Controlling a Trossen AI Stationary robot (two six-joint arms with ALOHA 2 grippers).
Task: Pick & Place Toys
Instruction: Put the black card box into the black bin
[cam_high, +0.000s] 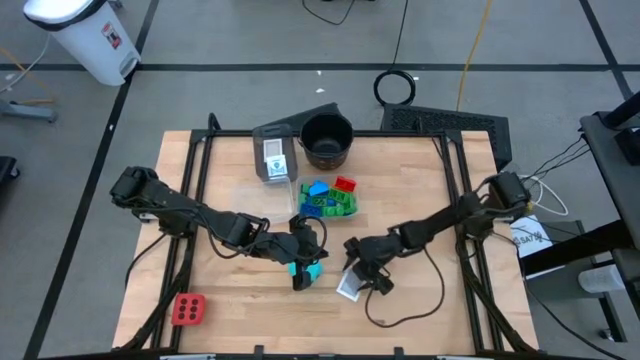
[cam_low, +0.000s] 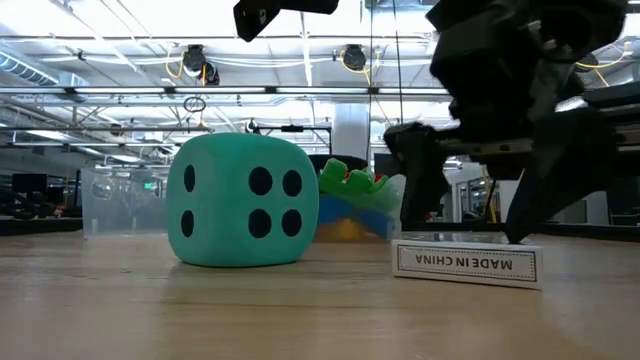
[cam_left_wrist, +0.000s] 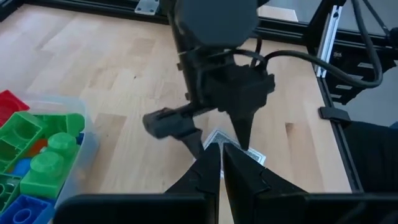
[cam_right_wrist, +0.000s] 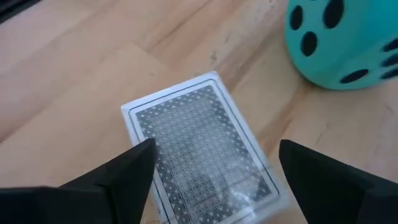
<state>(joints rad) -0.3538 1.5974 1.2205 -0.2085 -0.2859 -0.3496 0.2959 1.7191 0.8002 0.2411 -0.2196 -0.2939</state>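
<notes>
A cyan dotted cube (cam_low: 245, 200) rests on one face on the table. My left gripper (cam_high: 300, 272) hangs above it, shut and holding nothing; its closed fingers (cam_left_wrist: 208, 171) show in the left wrist view. To the right of the cube a flat, white-bordered card box (cam_right_wrist: 202, 149) lies flat on the wood. My right gripper (cam_right_wrist: 214, 149) stands open just over the box, one finger toward each long side. A red dotted cube (cam_high: 188, 310) sits near the front left corner. Small coloured blocks (cam_high: 330, 198) fill a clear tub (cam_left_wrist: 87, 140) at the table's middle.
A black round pot (cam_high: 327, 140) stands at the far edge. Beside it is a dark grey container (cam_high: 275, 158) with white labels on it. The right arm's cable (cam_high: 420, 300) loops over the wood near the front. Bare wood lies to the front left and right.
</notes>
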